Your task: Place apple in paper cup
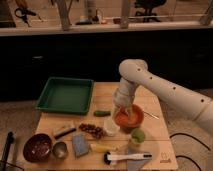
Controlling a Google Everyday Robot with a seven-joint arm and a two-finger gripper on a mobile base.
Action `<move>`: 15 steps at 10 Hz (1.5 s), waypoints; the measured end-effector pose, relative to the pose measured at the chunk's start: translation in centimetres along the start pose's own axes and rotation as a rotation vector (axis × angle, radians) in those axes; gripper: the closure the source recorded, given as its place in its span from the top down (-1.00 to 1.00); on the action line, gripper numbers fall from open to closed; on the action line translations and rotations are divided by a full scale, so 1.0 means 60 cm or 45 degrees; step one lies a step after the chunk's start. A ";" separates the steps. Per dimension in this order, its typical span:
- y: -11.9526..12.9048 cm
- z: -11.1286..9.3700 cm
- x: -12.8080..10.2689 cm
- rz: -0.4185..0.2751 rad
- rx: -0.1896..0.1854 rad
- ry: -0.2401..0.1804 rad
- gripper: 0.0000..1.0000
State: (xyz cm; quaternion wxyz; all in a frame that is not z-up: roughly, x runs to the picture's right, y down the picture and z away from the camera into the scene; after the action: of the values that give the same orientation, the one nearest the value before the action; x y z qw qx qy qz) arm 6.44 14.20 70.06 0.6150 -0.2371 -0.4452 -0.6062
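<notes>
My gripper (124,111) reaches down from the white arm (160,87) into the wide orange-red bowl (131,119) at the middle right of the wooden table. The apple does not show apart from the bowl; it is hidden by the gripper or lost against the bowl's colour. The small white paper cup (111,127) stands upright just left of the bowl, in front of the gripper and apart from it.
A green tray (65,94) sits at the back left. A green round thing (137,135) lies in front of the bowl. Also on the table (160,135): dark red bowl (37,147), metal cup (60,149), blue sponge (80,145), white brush (127,157), brown cluster (92,130).
</notes>
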 end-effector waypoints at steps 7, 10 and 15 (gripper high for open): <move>-0.011 0.005 0.003 0.012 0.014 0.005 0.60; -0.011 0.005 0.005 0.014 0.017 0.005 0.60; -0.013 0.001 0.008 0.021 0.010 -0.009 0.60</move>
State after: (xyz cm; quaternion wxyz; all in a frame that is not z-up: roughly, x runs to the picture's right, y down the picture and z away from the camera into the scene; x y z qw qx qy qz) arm 5.60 13.88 70.31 0.6193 -0.2402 -0.4478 -0.5985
